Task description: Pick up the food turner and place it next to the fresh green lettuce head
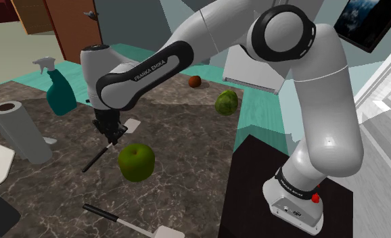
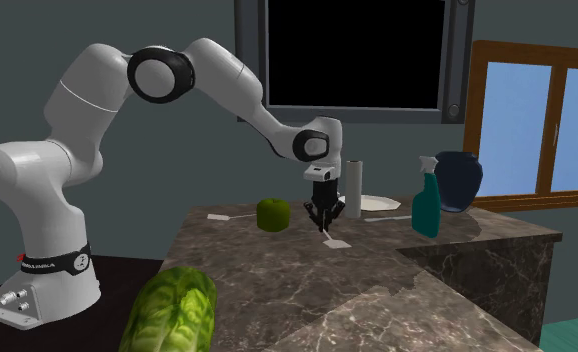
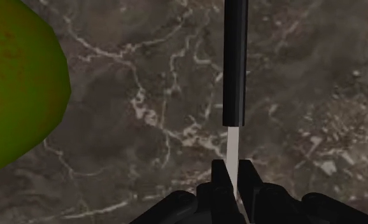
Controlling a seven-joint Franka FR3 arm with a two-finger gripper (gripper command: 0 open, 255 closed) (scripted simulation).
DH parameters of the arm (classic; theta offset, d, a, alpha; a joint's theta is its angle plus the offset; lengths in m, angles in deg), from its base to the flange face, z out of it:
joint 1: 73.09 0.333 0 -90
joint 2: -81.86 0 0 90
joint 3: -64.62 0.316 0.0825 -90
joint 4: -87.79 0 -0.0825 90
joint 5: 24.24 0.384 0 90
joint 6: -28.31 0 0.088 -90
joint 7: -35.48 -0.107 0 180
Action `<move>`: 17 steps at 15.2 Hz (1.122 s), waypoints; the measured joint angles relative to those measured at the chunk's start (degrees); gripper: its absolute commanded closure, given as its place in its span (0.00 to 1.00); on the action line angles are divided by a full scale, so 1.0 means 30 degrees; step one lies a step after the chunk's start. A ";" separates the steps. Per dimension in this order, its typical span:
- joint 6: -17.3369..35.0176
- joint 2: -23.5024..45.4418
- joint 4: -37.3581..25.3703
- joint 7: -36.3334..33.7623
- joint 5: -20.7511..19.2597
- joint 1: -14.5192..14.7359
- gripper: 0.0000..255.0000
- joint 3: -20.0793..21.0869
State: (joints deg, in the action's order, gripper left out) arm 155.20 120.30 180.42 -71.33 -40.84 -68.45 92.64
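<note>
Marble-veined dark counter [image 1: 187,149] carries everything we care about, and we read the shoulder view from its left. First come a grey paper towel roll [image 1: 15,128] and a teal spray bottle [image 1: 59,91], both well apart from the work.

Next is the gripper [image 1: 110,135], pointing down at the counter with the food turner [image 1: 97,157] in it. The black handle slants toward the view's lower left, and the white blade lies on the other side of the claw. From the wrist view we see the fingers [image 3: 219,181] pinched nearly together on the thin white neck, just where it leaves the handle. We cannot tell whether the blade is clear of the stone.

Just to the right sits a green apple [image 1: 135,161], near the handle but not touching it. A second turner [image 1: 120,220] lies nearer the camera and is not the one we hold. Further right, well apart and near the counter's edge, is the lettuce head [image 1: 226,103], mottled green.

We judge the turner light and stiff. Its smooth flat neck looks prone to swivel between the pads, since the long handle pulls on one side. A hold on the neck next to the handle, as now, sits close to the balance point, though the thicker handle would offer a surer bite. We would carry it level and pass above or behind the apple.
</note>
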 measured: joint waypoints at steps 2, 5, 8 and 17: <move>-0.0274 -0.0186 -0.0103 0.0038 0.0094 -0.0034 1.00 0.0075; -0.0772 -0.0650 -0.0162 0.0118 0.0305 -0.0145 1.00 0.0247; -0.1359 -0.0985 -0.0438 0.0212 0.0491 -0.0207 1.00 0.0384; -0.3068 -0.2074 -0.1142 0.0462 0.1052 -0.0427 1.00 0.0774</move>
State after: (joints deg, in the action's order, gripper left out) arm 146.00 114.08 176.99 -69.94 -37.68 -69.74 94.96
